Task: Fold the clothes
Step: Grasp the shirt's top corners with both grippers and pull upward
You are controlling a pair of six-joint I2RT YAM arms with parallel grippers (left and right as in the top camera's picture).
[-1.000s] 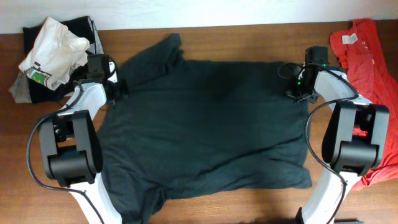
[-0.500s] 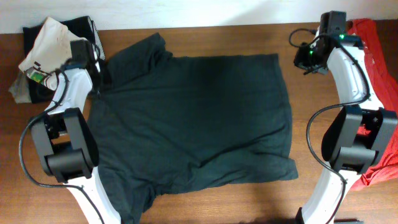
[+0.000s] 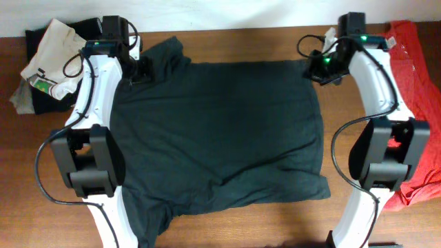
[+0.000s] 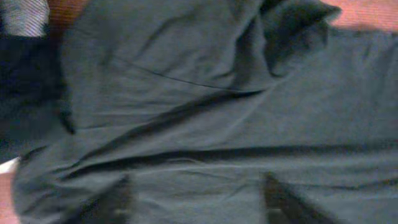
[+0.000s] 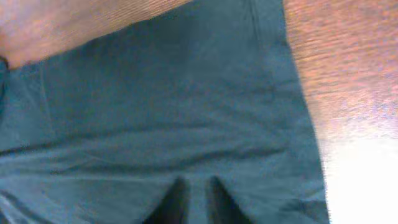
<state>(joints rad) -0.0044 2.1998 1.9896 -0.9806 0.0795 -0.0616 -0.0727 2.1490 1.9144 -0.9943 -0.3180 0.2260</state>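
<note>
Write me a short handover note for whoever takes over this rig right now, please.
Left tool: open, over the far-left corner of the black T-shirt.
Right tool: almost shut at the shirt's far-right corner; whether it pinches cloth is unclear.
Done: black T-shirt lies spread on the table; its near-left part is rumpled.
Red-orange shirt: bunched at the right edge, not laid out.
Left to do: no fold made yet; fold both.

Black T-shirt [image 3: 220,131] spread flat, plain side up, sleeves rumpled — red-orange one [image 3: 417,62] crumpled at far right
</note>
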